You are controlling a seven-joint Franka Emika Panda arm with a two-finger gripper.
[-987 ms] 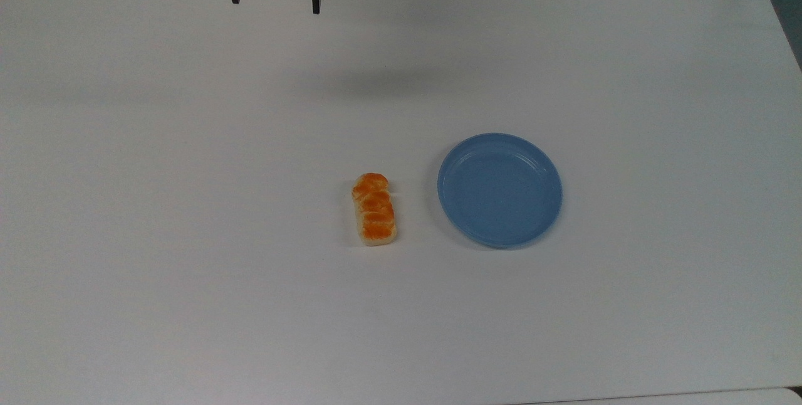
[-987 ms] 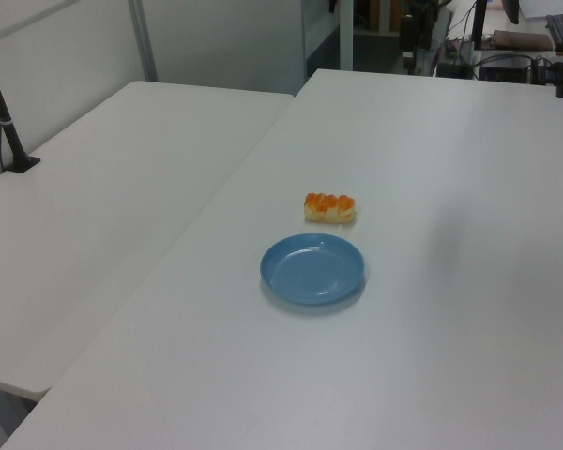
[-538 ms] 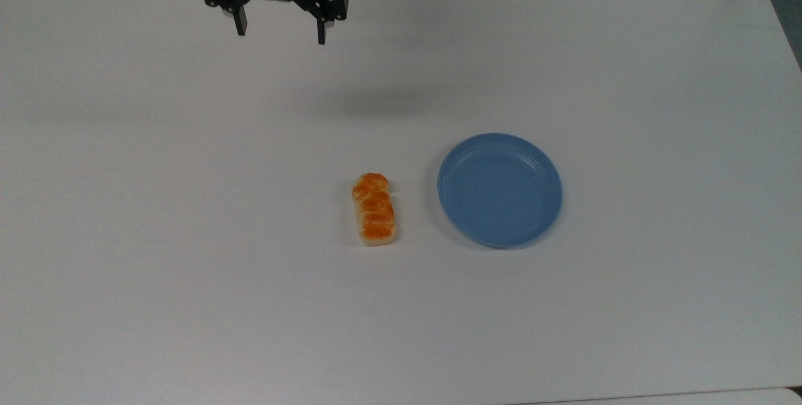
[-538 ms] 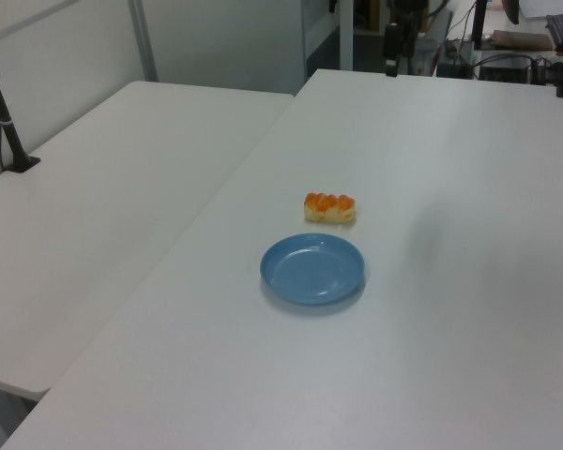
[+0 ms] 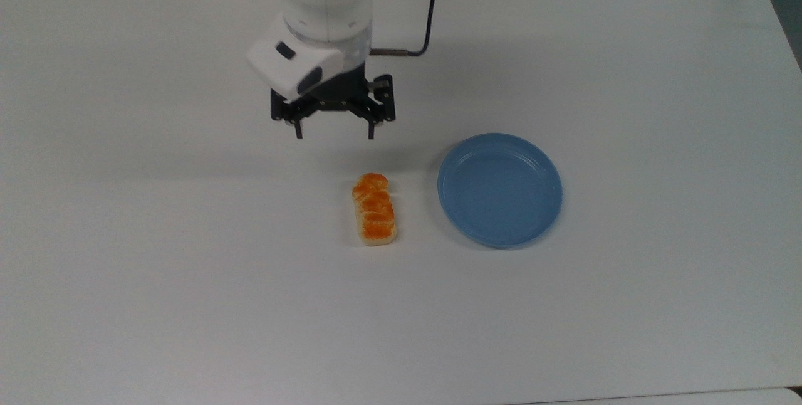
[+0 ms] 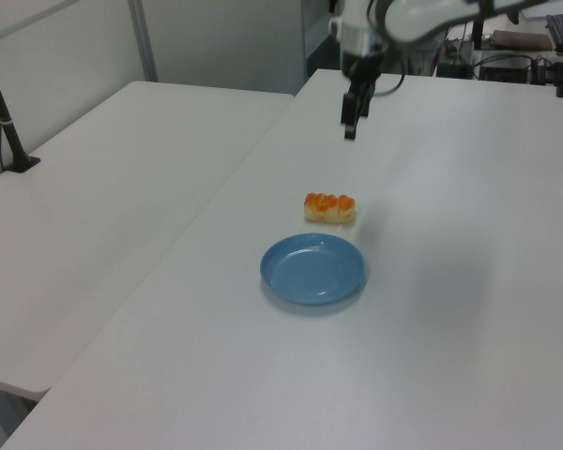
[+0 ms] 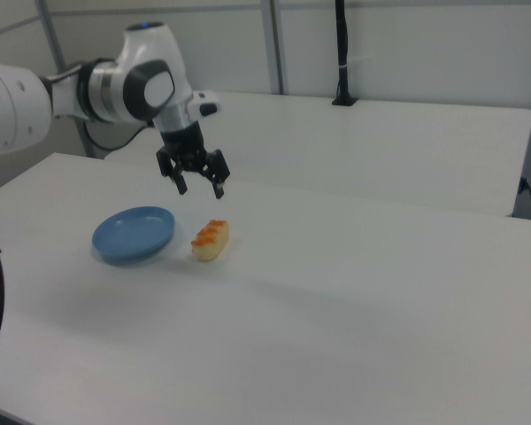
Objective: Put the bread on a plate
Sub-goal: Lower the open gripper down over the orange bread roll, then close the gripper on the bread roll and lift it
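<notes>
One gripper (image 5: 334, 136) (fingers spread, holding nothing) hangs above the bread (image 5: 374, 209), mid-frame; plate (image 5: 499, 190) just right.

A big white table (image 5: 188, 305) holds two things. The bread (image 5: 374, 209) lies flat just below the gripper (image 5: 334, 136) in the top view. The blue plate (image 5: 499, 189) sits beside the bread, not touching it.
</notes>
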